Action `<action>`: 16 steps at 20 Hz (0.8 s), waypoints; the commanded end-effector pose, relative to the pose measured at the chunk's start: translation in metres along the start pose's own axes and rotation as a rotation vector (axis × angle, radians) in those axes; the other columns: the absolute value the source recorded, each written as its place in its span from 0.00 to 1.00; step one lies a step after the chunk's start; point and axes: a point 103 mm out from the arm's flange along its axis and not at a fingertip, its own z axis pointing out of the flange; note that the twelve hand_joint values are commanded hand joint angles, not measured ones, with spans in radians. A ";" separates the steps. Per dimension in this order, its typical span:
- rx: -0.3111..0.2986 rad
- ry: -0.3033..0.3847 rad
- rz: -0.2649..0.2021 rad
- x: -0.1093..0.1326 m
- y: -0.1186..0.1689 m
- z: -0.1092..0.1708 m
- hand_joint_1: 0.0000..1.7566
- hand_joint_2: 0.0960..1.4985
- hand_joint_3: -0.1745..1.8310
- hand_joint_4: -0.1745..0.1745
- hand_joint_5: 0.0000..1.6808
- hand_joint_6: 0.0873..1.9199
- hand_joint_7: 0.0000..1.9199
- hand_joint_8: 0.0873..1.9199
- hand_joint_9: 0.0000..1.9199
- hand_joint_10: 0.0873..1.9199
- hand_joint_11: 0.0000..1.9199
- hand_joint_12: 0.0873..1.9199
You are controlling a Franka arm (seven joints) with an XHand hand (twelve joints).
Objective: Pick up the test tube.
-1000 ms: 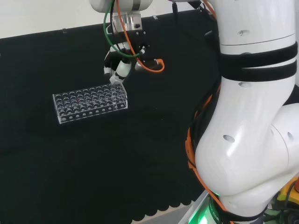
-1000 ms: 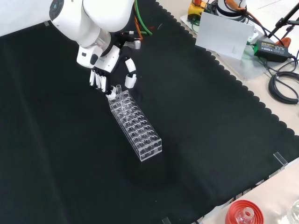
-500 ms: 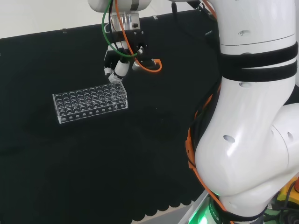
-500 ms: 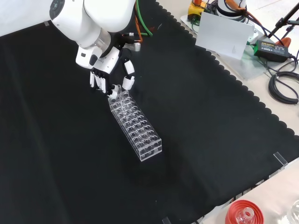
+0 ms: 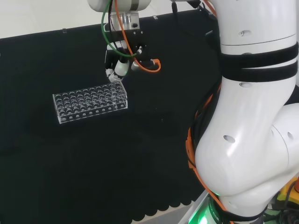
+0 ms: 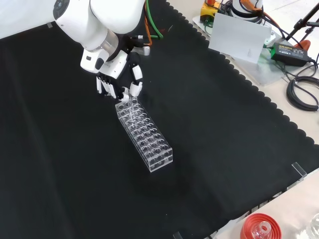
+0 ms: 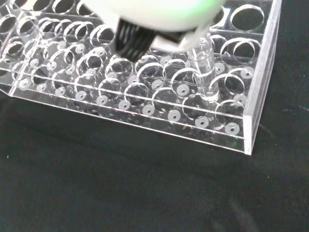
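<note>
Clear plastic made up the long test-tube rack (image 6: pixel 143 135) that lay on the black cloth (image 6: pixel 224 149), its rows of round holes plain in the front view, where it ran from near the hand down and to the right. In the head view the same rack (image 5: pixel 90 102) stretched left to right across the middle of the bench, and the hand (image 5: pixel 117 65) stood over its right end.

From the front, the black and white hand (image 6: pixel 117 79) came down off the white arm (image 6: pixel 94 20) at the far end of the rack, fingers (image 6: pixel 135 88) pointing downward and curled in toward one another just above the last holes. A small clear piece showed between the fingertips there — likely the top of the test tube (image 6: pixel 125 93) — but whether the fingers truly pinched it, I could not tell.

The wrist view gave the tube more plainly: a clear test tube (image 7: pixel 205 67) stood upright in a hole near the rack's end wall, in the second row from the long edge, its lower part still inside the rack (image 7: pixel 145 96). A blurred white part of the hand (image 7: pixel 154 14) with a dark ribbed piece beneath it hung over the holes just beside the tube's upper end, which was hidden there.

Orange and green cables (image 5: pixel 140 60) looped beside the wrist in the head view.
</note>
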 end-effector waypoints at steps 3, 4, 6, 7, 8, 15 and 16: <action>-0.016 -0.014 0.004 0.005 0.006 -0.001 0.72 0.55 0.21 0.00 0.73 0.28 0.72 0.22 0.61 0.26 0.38 0.65; -0.018 -0.019 0.004 0.005 0.007 -0.001 0.73 0.55 0.21 0.00 0.74 0.26 0.71 0.22 0.62 0.26 0.39 0.64; -0.029 -0.037 0.009 0.007 0.008 -0.003 0.74 0.51 0.26 0.00 0.76 0.23 0.71 0.21 0.65 0.24 0.40 0.63; -0.036 -0.047 0.013 0.008 0.009 -0.004 0.75 0.48 0.29 0.00 0.77 0.23 0.71 0.20 0.66 0.23 0.41 0.63; -0.040 -0.056 0.017 0.008 0.009 -0.005 0.75 0.44 0.33 0.00 0.78 0.22 0.72 0.20 0.67 0.23 0.42 0.62; -0.076 -0.094 0.030 0.010 0.007 -0.010 0.81 0.37 0.42 0.00 0.75 0.30 0.74 0.32 0.66 0.22 0.48 0.59; -0.079 -0.095 0.031 0.010 0.007 -0.010 0.81 0.37 0.43 0.00 0.76 0.30 0.74 0.33 0.66 0.21 0.49 0.59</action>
